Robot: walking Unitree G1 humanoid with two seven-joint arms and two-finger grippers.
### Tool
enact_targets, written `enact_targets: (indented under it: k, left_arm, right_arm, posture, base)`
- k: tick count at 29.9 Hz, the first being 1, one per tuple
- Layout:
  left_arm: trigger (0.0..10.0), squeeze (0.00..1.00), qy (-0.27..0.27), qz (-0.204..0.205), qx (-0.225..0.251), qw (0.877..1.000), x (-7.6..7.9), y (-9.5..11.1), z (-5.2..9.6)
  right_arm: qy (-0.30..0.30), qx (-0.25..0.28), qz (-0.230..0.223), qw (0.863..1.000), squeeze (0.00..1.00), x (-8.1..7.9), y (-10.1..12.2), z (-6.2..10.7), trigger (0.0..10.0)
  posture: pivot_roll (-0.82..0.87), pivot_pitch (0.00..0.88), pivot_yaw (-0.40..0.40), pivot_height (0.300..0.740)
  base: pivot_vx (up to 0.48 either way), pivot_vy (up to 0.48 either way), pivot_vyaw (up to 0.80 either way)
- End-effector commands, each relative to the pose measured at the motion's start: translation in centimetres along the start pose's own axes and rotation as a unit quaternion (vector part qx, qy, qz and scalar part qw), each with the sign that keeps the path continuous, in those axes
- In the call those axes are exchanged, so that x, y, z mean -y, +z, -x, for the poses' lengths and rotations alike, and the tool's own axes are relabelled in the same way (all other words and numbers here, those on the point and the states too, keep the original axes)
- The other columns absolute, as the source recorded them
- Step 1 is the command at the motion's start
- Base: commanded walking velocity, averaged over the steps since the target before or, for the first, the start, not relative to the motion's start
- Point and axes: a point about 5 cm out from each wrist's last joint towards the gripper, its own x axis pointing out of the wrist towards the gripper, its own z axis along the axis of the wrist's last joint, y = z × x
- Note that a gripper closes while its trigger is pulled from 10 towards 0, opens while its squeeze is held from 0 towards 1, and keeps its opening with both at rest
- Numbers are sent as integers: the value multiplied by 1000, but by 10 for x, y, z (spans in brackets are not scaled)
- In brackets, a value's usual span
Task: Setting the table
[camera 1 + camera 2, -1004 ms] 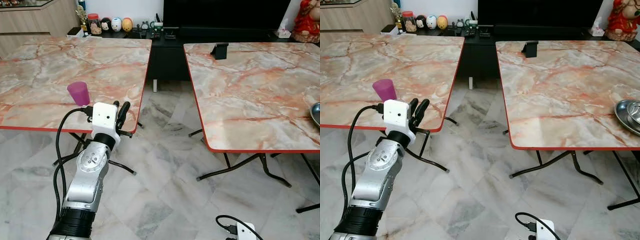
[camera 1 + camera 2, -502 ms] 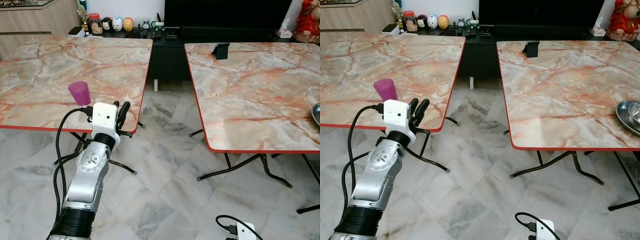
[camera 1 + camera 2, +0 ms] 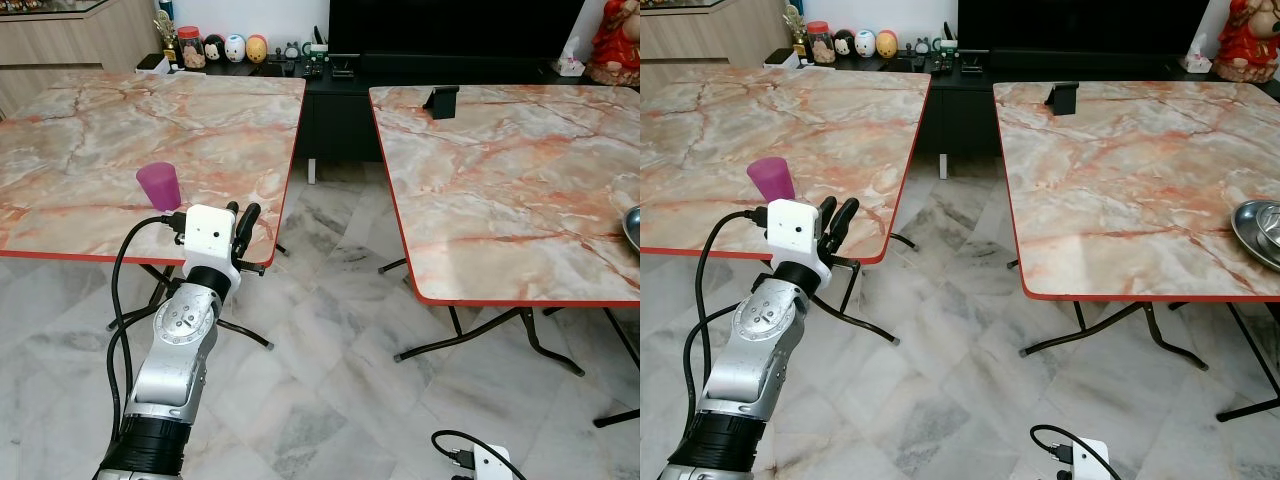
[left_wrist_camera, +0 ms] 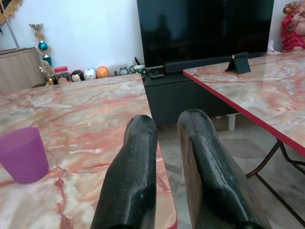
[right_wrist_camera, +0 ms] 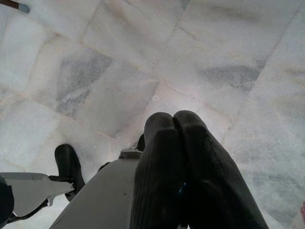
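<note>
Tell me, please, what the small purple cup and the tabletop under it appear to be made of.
The small purple cup looks like plastic: even translucent colour, thin wall, dull sheen. The pink marble-patterned tabletop with a red rim seems a printed laminate rather than stone: thin edge, folding metal legs, glossy reflections. The left gripper hovers near the table's edge beside the cup, jaws slightly parted, holding nothing.

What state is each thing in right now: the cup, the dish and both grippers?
purple cup: upright, open end up, near the left table's front edge, not held.
metal dish: on the right table, cut off by the frame edge.
left gripper: fingers slightly apart, holding nothing, beside the cup.
right gripper: shut, hanging over the floor.
</note>
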Motion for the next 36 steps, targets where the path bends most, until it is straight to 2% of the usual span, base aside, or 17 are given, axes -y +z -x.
enact_targets:
  k: [1, 36]
  left_arm:
    - [10000, 0, -3, -6, 8, 1000, 2, 4, -2]
    - [10000, 0, -1, 8, 14, 1000, 3, 7, -5]
  right_arm:
    - [-3, 5, -1, 1000, 0, 2, 0, 0, 10000]
    - [4, 4, -6, 1000, 0, 0, 1, 0, 10000]
  posture:
    - [40, 0, -18, 740]
    - [48, 0, -17, 740]
  base:
    - [0, 0, 0]
    - [0, 8, 0]
